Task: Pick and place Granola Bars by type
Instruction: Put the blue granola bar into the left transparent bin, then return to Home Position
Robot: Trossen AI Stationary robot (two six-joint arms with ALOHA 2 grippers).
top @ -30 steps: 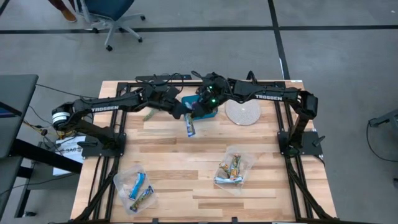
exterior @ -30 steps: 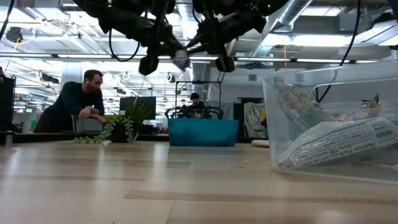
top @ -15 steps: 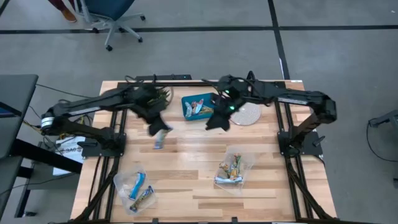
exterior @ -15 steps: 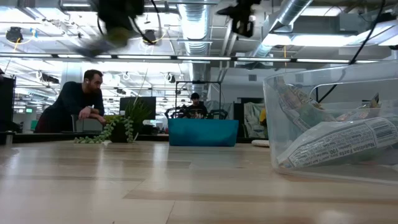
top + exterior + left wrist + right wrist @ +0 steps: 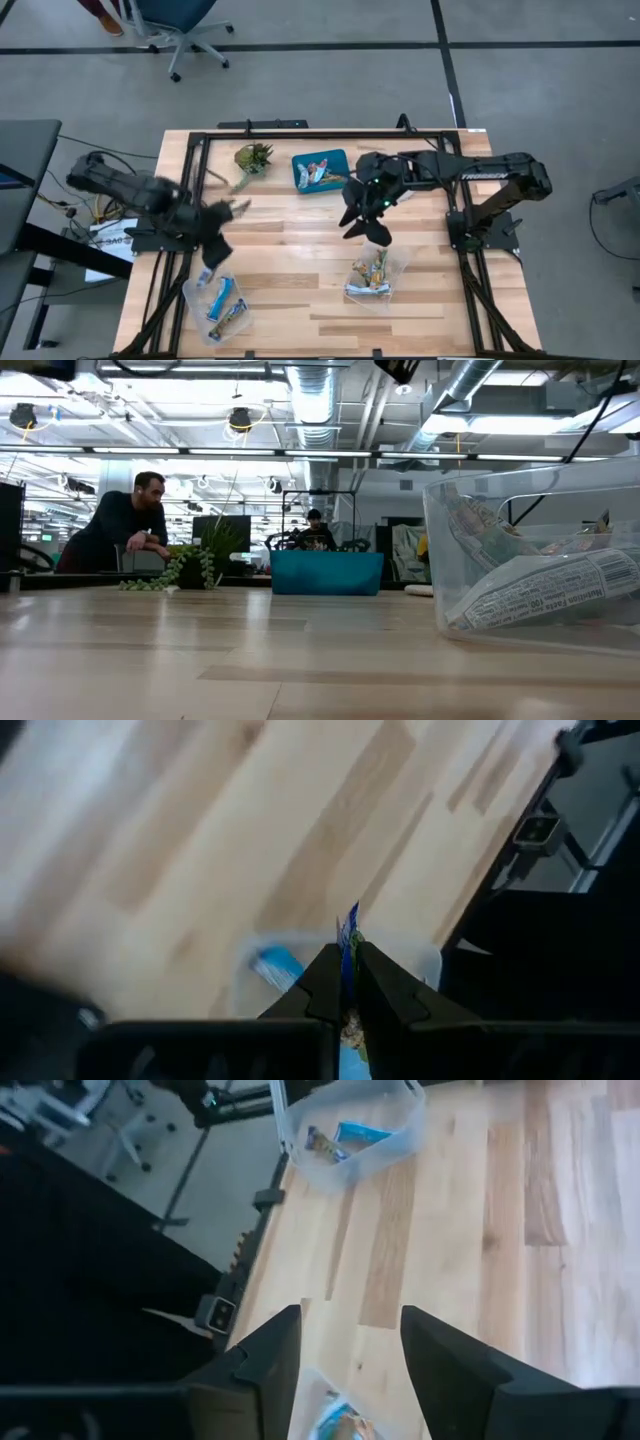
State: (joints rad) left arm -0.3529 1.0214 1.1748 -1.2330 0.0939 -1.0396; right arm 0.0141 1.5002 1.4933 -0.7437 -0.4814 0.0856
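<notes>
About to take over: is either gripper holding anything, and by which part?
The left gripper pinches a blue-wrapped granola bar by one end, above the clear container. The right gripper is open and empty.

Left gripper (image 5: 212, 262) motion-blurred in high view; held bar (image 5: 349, 935) mostly hidden btwn fingers. Right clear container (image 5: 535, 565) cut off by low view's edge; wrapper print partly readable

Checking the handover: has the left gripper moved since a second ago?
Yes. The left gripper, shut on a blue-wrapped granola bar, went from the teal bin to the clear plastic container.
</notes>
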